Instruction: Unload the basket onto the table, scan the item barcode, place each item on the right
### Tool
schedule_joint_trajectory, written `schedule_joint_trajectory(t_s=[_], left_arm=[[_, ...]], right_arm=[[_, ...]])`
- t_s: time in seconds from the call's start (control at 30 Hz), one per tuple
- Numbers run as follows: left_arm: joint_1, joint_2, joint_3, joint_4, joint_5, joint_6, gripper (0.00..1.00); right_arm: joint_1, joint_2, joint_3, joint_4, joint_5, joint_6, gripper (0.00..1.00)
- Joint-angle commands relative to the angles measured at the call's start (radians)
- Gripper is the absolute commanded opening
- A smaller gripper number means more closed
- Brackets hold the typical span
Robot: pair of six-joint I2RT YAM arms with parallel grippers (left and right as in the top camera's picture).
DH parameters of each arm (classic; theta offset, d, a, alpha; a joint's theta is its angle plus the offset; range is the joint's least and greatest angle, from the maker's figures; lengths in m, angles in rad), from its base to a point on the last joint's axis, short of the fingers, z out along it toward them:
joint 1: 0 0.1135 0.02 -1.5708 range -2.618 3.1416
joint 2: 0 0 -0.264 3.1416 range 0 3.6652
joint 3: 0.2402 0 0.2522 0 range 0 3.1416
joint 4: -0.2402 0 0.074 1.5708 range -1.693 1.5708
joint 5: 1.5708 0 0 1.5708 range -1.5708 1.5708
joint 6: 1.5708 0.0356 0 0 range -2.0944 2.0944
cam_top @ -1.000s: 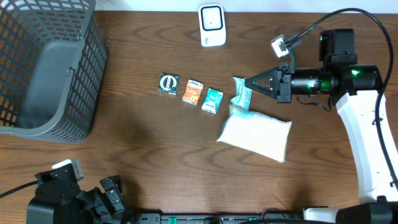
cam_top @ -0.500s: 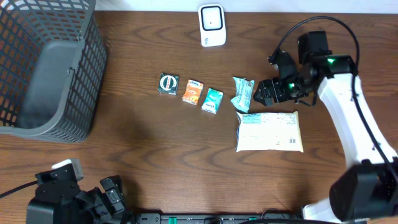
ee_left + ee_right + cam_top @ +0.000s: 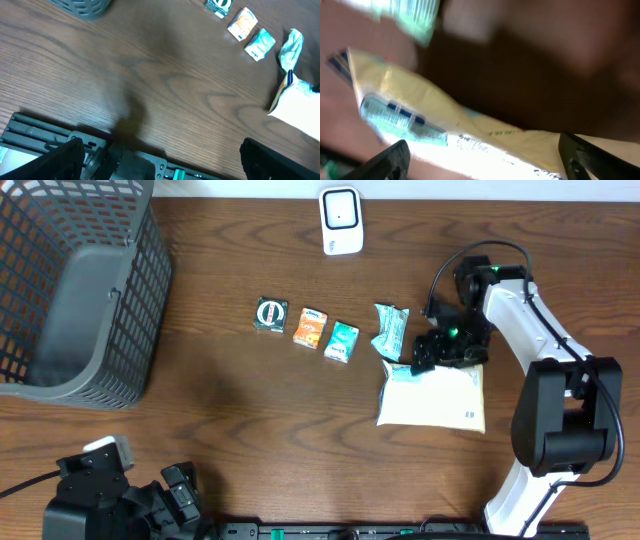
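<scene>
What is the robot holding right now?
Nothing. The right gripper stands open over the top edge of the white bag; the left gripper is open and empty.

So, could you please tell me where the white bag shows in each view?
Overhead: the bag lies right of centre.
Left wrist: the bag is cut off by the right edge.
Right wrist: the bag runs across the lower middle, blurred.
Shared landmark: the teal wrapper by the bag's corner.
</scene>
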Motion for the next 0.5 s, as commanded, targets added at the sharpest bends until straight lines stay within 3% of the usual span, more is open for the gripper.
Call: schedule_joint_trajectory(t_s=[0.0,0.47], left_arm=[[0.004,0.001,0.000,0.000,-0.006,-0.009,0.97],[0.004,0.001,0.000,0.000,-0.006,-0.009,0.98]], right_arm=[[-0.002,-0.015,0.004,-0.092,-0.089,-0.040,0.91],[0.106,-0.015,-0.001,-0.175,-0.063,-0.045,0.92]])
